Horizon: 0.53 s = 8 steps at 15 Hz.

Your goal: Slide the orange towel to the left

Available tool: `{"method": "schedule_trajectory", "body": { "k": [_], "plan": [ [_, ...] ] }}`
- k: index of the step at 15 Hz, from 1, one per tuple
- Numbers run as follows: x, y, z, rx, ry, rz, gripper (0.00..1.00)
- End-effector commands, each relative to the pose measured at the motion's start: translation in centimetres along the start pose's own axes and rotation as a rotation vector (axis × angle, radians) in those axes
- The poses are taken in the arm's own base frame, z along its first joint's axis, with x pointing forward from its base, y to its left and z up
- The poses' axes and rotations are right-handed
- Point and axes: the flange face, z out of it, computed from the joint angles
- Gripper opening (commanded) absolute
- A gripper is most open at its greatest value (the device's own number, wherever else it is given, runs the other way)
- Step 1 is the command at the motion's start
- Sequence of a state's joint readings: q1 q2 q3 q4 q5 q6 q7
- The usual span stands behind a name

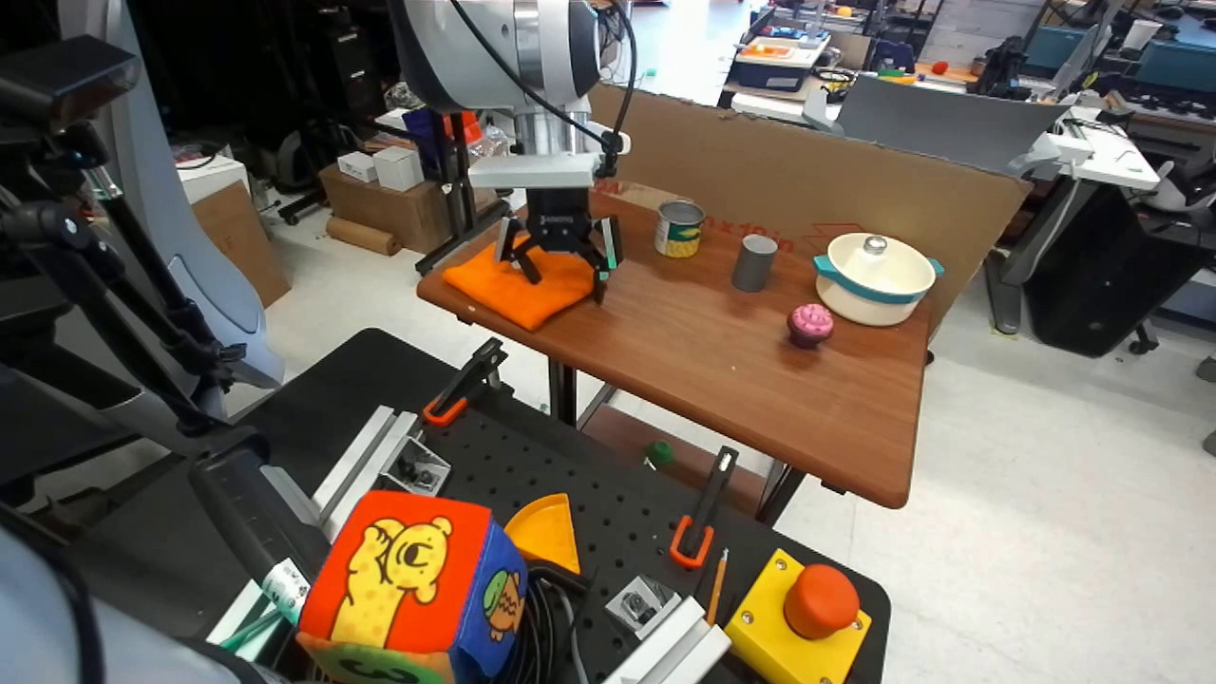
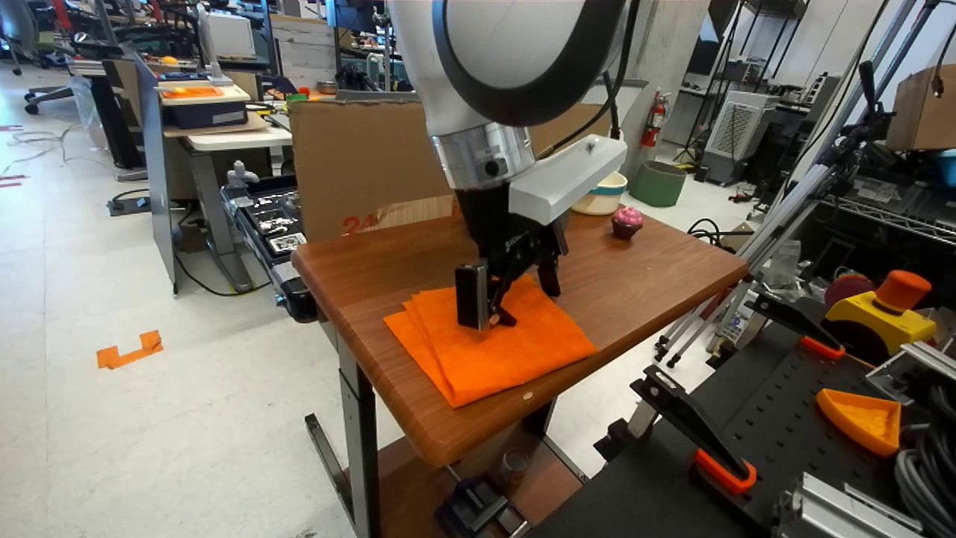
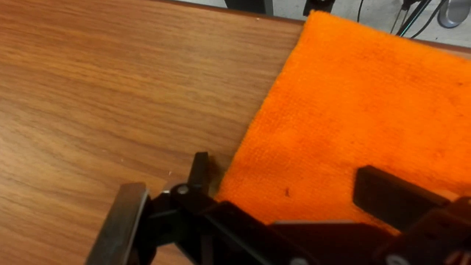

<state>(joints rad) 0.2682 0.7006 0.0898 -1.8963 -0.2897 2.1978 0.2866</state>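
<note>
Towel (image 2: pixel 508 360) lies folded near one end of the table (image 1: pixel 760 375), my gripper (image 1: pixel 567 288) spread wide and holding nothing I can see, one fingertip (image 3: pixel 199 170) just beside the towel's edge, so I'd push leftward low and slow, lest it bunch or overhang

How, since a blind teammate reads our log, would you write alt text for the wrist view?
An open black robot hand straddles one edge of an orange towel on a wooden table, one finger over cloth, the other over bare wood. Pale floor shows at top right.
</note>
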Motion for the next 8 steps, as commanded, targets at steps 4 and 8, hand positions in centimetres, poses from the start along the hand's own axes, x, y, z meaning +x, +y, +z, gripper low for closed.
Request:
{"method": "schedule_trajectory", "body": {
  "k": [4, 8],
  "plan": [
    [-0.3, -1.5, -0.4, 0.025, 0.077, -0.051, 1.00],
    [-2.3, -1.8, -3.0, 0.064, 0.206, -0.020, 1.00]
  ]
}}
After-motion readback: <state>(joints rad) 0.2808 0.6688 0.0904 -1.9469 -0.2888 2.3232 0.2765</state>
